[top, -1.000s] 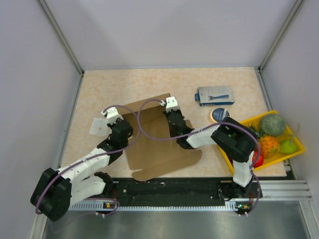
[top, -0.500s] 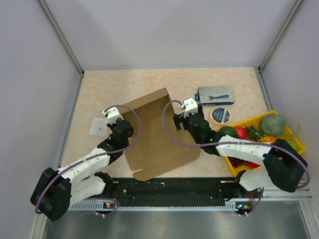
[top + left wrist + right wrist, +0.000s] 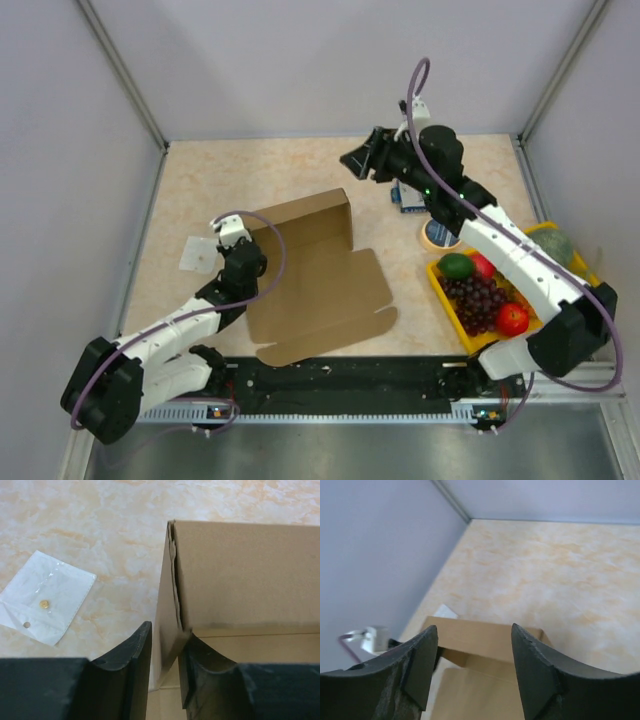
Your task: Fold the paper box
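Note:
The paper box [image 3: 318, 285] is a brown cardboard sheet lying mid-table. Its far wall [image 3: 300, 215] is raised and its near flaps lie flat. My left gripper [image 3: 250, 250] sits at the box's left rear corner. In the left wrist view its jaws [image 3: 166, 630] stand slightly apart, straddling the upright side wall of the box [image 3: 240, 575] without pinching it. My right gripper [image 3: 352, 160] hangs high over the back of the table, open and empty. In its wrist view the fingers [image 3: 474, 627] frame the box [image 3: 485, 640] far below.
A small white packet [image 3: 197, 255] [image 3: 45, 597] lies left of the box. The right arm partly covers a blue-and-white package [image 3: 405, 197]. A tape roll [image 3: 437, 234] lies beside it. A yellow tray [image 3: 437, 284] of fruit stands at the right. Walls close in on three sides.
My right gripper let go of the box's far wall, opened and swung up. The left jaws eased apart on the side wall. The box's near panel settled flatter.

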Action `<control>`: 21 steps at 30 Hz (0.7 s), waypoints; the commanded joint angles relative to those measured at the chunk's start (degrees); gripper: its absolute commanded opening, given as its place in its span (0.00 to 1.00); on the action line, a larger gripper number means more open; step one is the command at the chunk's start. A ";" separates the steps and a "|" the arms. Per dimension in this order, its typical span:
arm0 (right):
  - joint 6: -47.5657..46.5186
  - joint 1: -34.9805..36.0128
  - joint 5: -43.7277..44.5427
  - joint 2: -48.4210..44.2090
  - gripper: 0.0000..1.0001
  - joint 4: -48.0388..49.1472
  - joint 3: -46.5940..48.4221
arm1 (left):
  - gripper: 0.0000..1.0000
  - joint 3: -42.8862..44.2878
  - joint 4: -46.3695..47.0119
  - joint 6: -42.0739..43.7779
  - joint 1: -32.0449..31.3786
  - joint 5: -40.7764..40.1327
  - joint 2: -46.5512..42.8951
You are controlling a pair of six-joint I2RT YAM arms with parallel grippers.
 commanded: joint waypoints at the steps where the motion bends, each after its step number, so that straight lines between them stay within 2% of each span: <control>1: 11.35 -0.63 -18.52 9.98 0.48 5.59 6.64 | 0.43 0.60 -0.94 -1.67 -0.01 2.94 -2.44; 3: 14.15 -1.07 -25.55 16.56 0.26 5.88 10.95 | 0.54 -0.28 -2.34 -1.67 -0.01 4.53 -5.60; 4: 15.30 -1.33 -26.88 18.07 0.21 8.49 11.39 | 0.62 -0.63 -3.05 -1.94 0.08 5.23 -8.22; 5: 16.27 -1.34 -28.81 19.05 0.16 9.56 10.96 | 0.65 -1.24 -3.41 -2.72 0.08 5.24 -9.55; 7: 19.43 -1.34 -30.84 19.84 0.13 15.86 8.42 | 0.74 -0.81 -7.51 -4.22 0.17 7.25 -12.71; 8: 20.14 -1.51 -31.46 20.11 0.13 17.21 5.97 | 0.96 -0.64 -8.93 -4.83 0.17 10.74 -16.21; 11: 21.64 -2.21 -33.30 22.30 0.11 20.89 2.71 | 0.98 1.02 -17.62 -8.69 0.17 18.91 -22.45; 13: 22.60 -3.00 -33.92 23.45 0.05 22.66 1.21 | 0.98 1.91 -21.15 -9.15 0.17 23.06 -26.85; 15: 23.14 -4.14 -34.63 24.15 0.02 24.52 -1.43 | 0.96 5.50 -26.24 -8.88 0.43 27.64 -28.54; 18: 20.69 -4.41 -34.19 24.24 0.02 22.33 -3.98 | 0.94 15.07 -33.19 -7.22 2.27 31.24 -26.80; 20: 20.76 -4.50 -34.97 24.59 0.02 23.02 -5.90 | 0.96 22.87 -37.40 -6.08 4.46 32.56 -21.97; 21: 20.94 -4.50 -34.81 24.94 0.02 23.20 -6.35 | 0.97 24.92 -37.77 -5.46 8.48 37.27 -20.13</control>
